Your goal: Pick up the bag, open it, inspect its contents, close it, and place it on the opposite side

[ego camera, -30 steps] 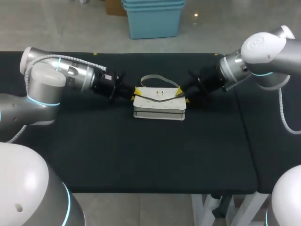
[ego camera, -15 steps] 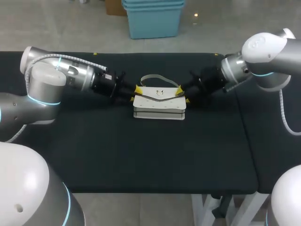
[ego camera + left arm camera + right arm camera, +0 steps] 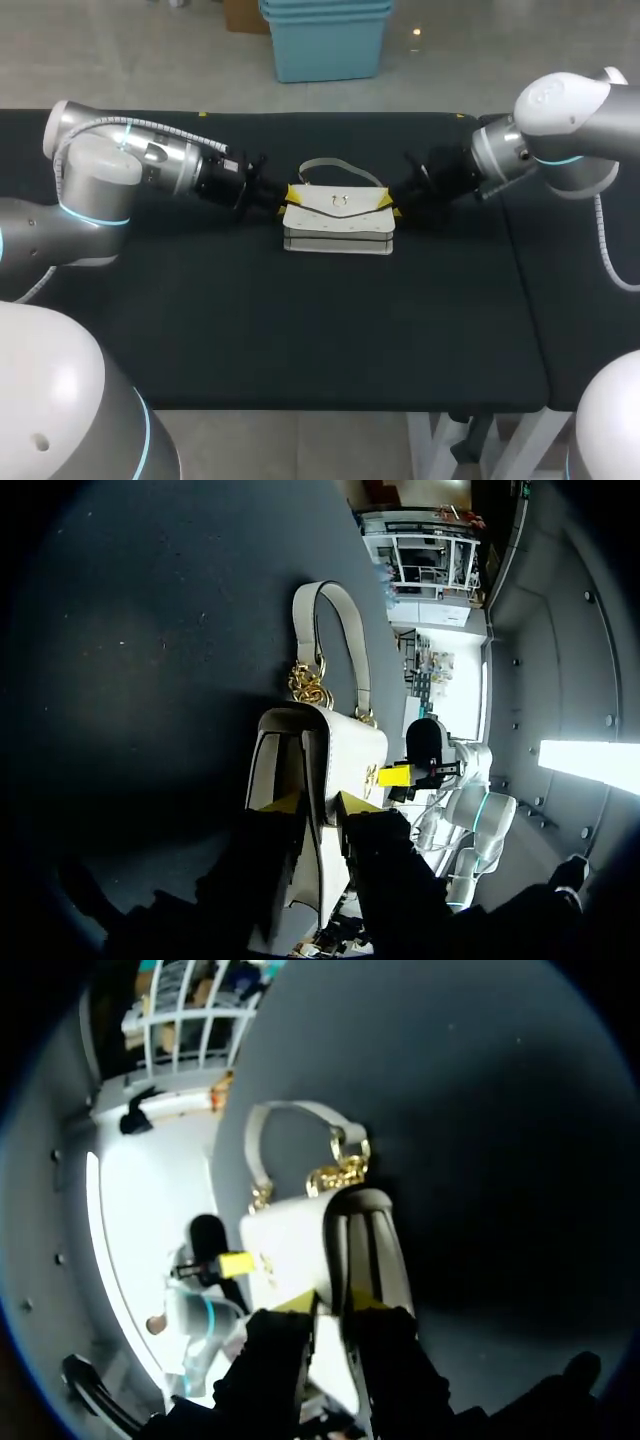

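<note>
Bag [image 3: 338,222] barely shifting, lying on table [image 3: 300,330]; left gripper [image 3: 289,197] clamping 9 o'clock end, right gripper [image 3: 390,204] clamping 3 o'clock end; release likely starting.

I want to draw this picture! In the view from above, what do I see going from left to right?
left arm → left gripper → bag → right gripper → right arm

Bag [image 3: 338,218]: on tabletop [image 3: 300,320], near the far edge, midway between left and right edges; handle [image 3: 340,168] lies behind it. Left arm's fingers [image 3: 283,802] pinch its left end; right arm's fingers [image 3: 300,1302], its right end.
</note>
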Available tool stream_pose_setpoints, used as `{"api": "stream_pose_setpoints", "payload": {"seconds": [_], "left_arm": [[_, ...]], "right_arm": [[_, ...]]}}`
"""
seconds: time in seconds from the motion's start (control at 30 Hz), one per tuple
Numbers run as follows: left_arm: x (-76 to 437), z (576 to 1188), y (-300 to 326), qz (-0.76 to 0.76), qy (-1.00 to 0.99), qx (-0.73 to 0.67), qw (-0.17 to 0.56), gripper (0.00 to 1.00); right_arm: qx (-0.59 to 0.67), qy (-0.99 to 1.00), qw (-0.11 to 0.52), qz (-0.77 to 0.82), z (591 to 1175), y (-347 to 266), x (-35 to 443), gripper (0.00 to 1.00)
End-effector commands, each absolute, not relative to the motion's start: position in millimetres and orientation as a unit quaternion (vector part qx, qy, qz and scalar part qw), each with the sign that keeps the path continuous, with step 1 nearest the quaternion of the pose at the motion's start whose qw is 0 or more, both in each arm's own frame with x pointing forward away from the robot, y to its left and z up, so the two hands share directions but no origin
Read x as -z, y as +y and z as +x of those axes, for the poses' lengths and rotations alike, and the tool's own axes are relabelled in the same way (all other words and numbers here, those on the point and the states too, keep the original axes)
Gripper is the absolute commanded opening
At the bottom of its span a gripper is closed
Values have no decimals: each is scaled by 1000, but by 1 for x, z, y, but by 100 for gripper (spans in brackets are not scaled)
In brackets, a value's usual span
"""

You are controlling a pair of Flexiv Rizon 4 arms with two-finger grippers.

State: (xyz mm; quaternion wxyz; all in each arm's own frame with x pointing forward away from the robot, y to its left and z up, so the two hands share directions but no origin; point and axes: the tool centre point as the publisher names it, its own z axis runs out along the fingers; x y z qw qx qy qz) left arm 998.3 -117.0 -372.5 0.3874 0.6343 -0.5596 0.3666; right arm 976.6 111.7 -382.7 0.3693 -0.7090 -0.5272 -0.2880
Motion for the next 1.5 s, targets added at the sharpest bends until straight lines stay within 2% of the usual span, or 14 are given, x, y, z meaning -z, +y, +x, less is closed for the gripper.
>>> {"api": "stream_pose_setpoints", "payload": {"seconds": [0.03, 0.47, 0.57, 0.63, 0.67, 0.77, 0.93, 1.1, 1.17, 1.23, 1.5], "left_arm": [[359, 987, -115, 640, -559, -381, 365, 100], [310, 964, -78, 653, -566, -398, 307, 100], [307, 966, -67, 661, -567, -391, 298, 100], [307, 966, -61, 667, -565, -388, 293, 100], [306, 967, -59, 670, -564, -387, 288, 100], [306, 967, -52, 677, -561, -385, 281, 100], [307, 967, -43, 684, -555, -385, 277, 100], [308, 967, -34, 688, -556, -377, 274, 100], [308, 967, -31, 689, -557, -374, 273, 100], [308, 969, -26, 688, -561, -369, 275, 100], [306, 977, -12, 679, -590, -343, 272, 100]], "right_arm": [[290, -530, 357, -713, 974, 110, 380, 100], [285, -563, 301, -716, 960, 95, 360, 100], [280, -571, 291, -715, 956, 96, 360, 87], [277, -575, 287, -715, 954, 98, 361, 69], [276, -575, 286, -715, 953, 98, 361, 52], [272, -580, 283, -714, 952, 101, 364, 37], [265, -581, 284, -716, 953, 102, 370, 31], [256, -581, 287, -717, 953, 105, 379, 19], [254, -582, 291, -715, 953, 107, 381, 12], [255, -582, 300, -711, 953, 108, 383, 0], [266, -577, 310, -707, 958, 92, 378, 0]]}}
